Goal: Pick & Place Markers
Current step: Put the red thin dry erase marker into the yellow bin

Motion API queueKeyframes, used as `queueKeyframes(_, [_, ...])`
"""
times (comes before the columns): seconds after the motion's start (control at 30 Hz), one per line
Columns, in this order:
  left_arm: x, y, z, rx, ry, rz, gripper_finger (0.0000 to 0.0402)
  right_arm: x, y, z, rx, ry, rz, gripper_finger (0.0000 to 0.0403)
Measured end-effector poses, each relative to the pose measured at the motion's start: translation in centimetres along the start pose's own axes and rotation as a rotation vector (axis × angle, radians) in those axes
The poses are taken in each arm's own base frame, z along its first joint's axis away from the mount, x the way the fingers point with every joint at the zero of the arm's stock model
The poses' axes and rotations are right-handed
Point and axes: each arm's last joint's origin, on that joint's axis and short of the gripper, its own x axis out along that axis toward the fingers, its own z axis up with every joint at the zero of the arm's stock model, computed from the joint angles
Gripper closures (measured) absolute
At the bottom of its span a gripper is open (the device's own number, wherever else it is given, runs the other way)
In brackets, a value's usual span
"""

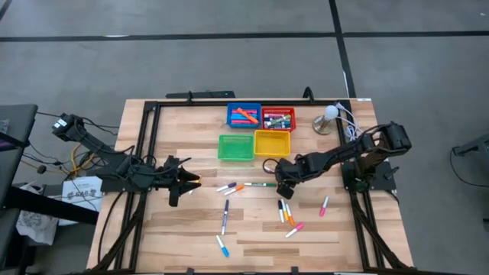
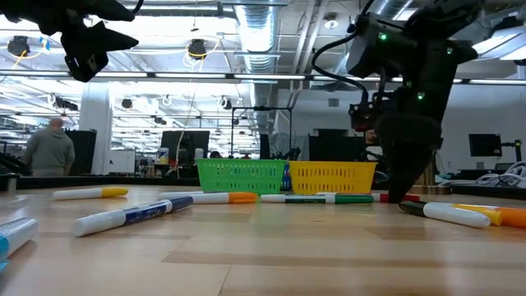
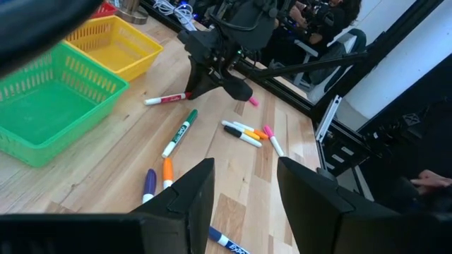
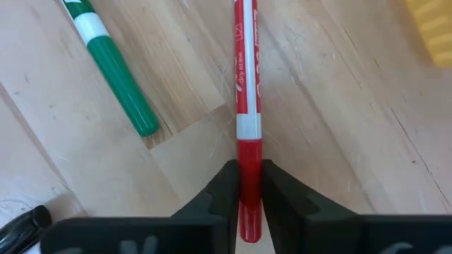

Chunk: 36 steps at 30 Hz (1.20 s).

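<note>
Red marker [image 4: 244,106] lies flat on the wood table [image 1: 252,237], just in front of the yellow tray [image 1: 272,143], w/ a green marker [image 4: 116,67] near it on the boards. I judge it light, stiff, smooth plastic, so it could roll or slip; best taken across the barrel. That's where I have it: right gripper [image 4: 244,185] is down at the table, fingers pinched on the red cap end, marker not lifted as far as I can tell. Both wrist views show that contact; in the high view the gripper [image 1: 284,187] just covers the spot. High view gives the layout instead: loose markers scattered toward the front edge, blue tray [image 1: 243,116] and red tray [image 1: 278,119] already holding some, green tray [image 1: 235,148] looks bare. Low view shows the marker's red tip poking past the right arm, at table level. Left gripper [image 3: 244,194] waits above the left side, fingers partway apart, holding nothing.
</note>
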Motion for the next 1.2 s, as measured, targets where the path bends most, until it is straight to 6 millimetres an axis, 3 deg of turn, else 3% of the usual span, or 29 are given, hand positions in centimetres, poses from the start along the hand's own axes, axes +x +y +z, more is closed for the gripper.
queueKeyframes(0.27, [0.0,0.0,0.0,0.000,0.000,0.000,0.0247,-0.7,0.3,0.6,-0.017,0.023,-0.008,0.0383])
queueKeyframes(0.53, [0.0,0.0,0.0,0.000,0.000,0.000,0.0247,-1.6,1.0,1.8,-0.028,-0.021,0.011,0.0359])
queueKeyframes(0.77, [0.0,0.0,0.0,0.000,0.000,0.000,0.0247,-2.6,1.7,2.9,-0.045,-0.062,0.030,0.0383])
queueKeyframes(1.03, [0.0,0.0,0.1,-0.003,-0.005,-0.004,0.0247,-4.1,1.7,4.1,-0.116,-0.052,0.008,0.0359])
queueKeyframes(1.2, [0.0,0.0,0.1,-0.004,-0.005,-0.004,0.0247,-5.0,1.5,5.0,-0.159,-0.054,-0.003,0.0375])
